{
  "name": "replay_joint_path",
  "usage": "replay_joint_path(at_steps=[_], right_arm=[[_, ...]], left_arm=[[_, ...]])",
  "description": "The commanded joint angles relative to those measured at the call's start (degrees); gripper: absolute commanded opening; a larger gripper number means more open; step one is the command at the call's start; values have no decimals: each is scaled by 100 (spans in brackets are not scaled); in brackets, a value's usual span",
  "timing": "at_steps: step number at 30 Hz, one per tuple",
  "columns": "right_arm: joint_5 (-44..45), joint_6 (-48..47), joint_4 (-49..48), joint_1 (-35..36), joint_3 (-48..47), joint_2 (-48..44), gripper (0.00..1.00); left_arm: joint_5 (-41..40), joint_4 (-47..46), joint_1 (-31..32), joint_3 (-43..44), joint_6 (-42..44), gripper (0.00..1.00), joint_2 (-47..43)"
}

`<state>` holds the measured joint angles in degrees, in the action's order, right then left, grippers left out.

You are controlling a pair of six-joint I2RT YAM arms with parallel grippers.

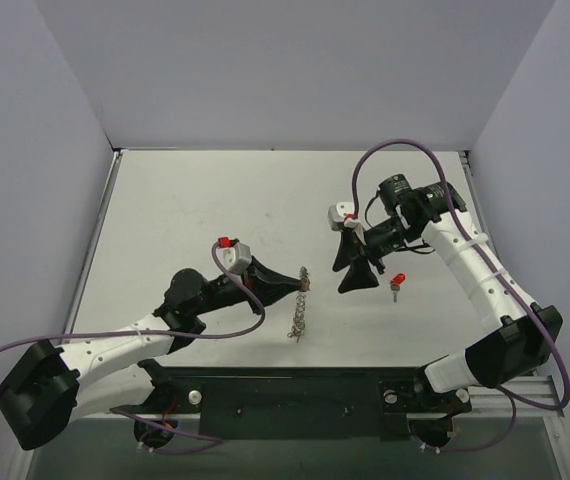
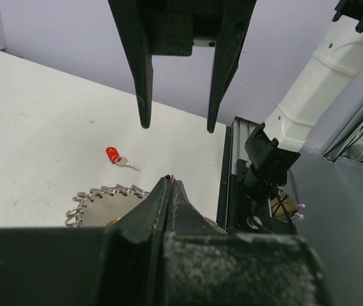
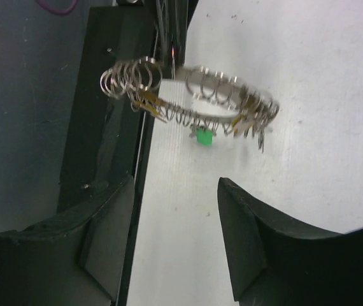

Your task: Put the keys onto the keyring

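Note:
The keyring (image 1: pixel 300 305) is a silvery beaded coil hanging from my left gripper (image 1: pixel 302 282), which is shut on its top end. In the left wrist view the shut jaws (image 2: pixel 170 181) hide most of the keyring (image 2: pixel 102 193). The right wrist view shows the keyring (image 3: pixel 188 105) as a loop carrying yellowish pieces, and a green-headed key (image 3: pixel 203 136) beyond it on the table. A red-headed key (image 1: pixel 397 283) lies loose on the table, and also shows in the left wrist view (image 2: pixel 114 155). My right gripper (image 1: pixel 353 268) is open and empty, a little to the right of the keyring, between it and the red key.
The white table (image 1: pixel 215 200) has grey walls on three sides. A black base rail (image 1: pixel 295 395) runs along the near edge. The right arm's fingers (image 2: pixel 144 95) hang in front of the left wrist camera.

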<state>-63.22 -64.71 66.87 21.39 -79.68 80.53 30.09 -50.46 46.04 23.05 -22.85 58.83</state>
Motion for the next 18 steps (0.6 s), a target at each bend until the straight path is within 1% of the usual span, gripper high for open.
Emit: replay_joint_path(at_steps=[1,3,8,18], right_arm=[[-366,107,265,339,-654,340,49],[-428,186,248,480,-724,436,47],[-402,379,239,743,-900,656,41],[-322,617,45,972,-891,815,37]], left_arm=[[-468,-658,247,428,-79,0,251],[-731,-676,378,437,-27,0,331],[-960,-790,546,499,35,0,480],[-1198,-843,669,613,97,0,577]])
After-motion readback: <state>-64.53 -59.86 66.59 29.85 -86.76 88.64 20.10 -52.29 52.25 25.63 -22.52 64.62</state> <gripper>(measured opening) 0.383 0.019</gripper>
